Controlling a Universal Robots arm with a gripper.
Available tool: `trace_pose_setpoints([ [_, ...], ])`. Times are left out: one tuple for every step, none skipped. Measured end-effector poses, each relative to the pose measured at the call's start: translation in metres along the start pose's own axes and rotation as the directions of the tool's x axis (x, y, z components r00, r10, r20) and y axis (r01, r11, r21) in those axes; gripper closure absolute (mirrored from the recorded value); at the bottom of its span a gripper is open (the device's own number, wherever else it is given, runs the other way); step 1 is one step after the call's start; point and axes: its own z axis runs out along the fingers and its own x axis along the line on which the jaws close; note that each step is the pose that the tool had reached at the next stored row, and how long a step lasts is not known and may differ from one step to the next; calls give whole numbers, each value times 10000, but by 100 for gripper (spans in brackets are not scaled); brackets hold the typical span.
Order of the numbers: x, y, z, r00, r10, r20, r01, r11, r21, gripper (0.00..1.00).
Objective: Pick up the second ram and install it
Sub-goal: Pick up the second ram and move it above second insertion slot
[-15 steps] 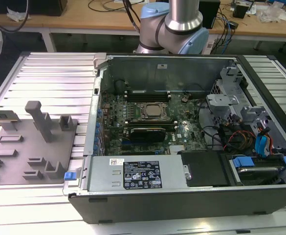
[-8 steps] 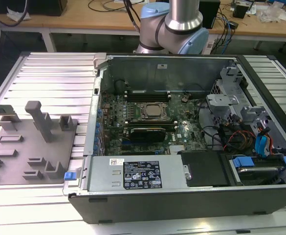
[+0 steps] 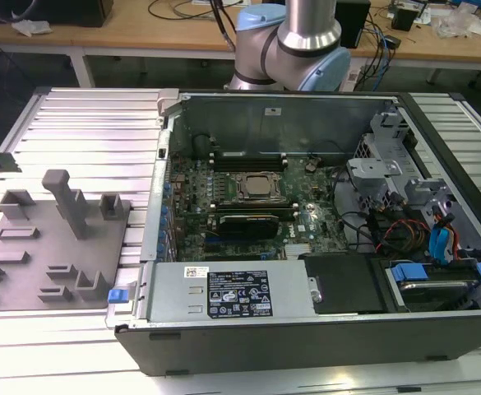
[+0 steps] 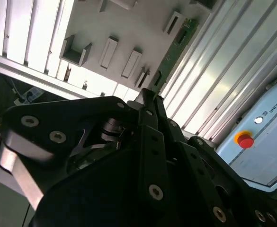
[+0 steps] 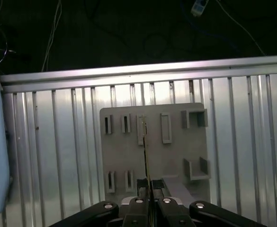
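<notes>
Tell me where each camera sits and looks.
Exterior view: raised, looking down on the open black computer case, the grey moulded holder tray, the silver arm behind.
First wrist view: on the arm, looking down past the black gripper at the tray.
Second wrist view: on the arm, slanting along the gripper.
Both wrist views share the tray and the gripped long green circuit board stick.
</notes>
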Motion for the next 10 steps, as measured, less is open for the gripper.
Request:
trace_pose_setpoints([
  [-3,1,-12,10000,0,31,0,10000,-2,86],
  [-7,1,-37,10000,-1,53,1,10000,-4,86],
  [-10,2,-69,10000,-2,74,2,10000,-5,86],
  [-14,5,-95,9999,-2,143,3,10000,-9,86],
  [-16,5,-107,9999,-4,169,4,10000,-11,86],
  [-16,5,-121,9998,-18,192,19,10000,-14,86],
  [-16,5,-139,9997,-77,212,77,10000,-14,86],
  [-17,5,-156,9996,-162,216,162,9999,-15,86],
  [-17,5,-157,9996,-186,217,187,9998,-13,86],
  [-17,5,-158,9996,-188,217,188,9998,-14,86],
])
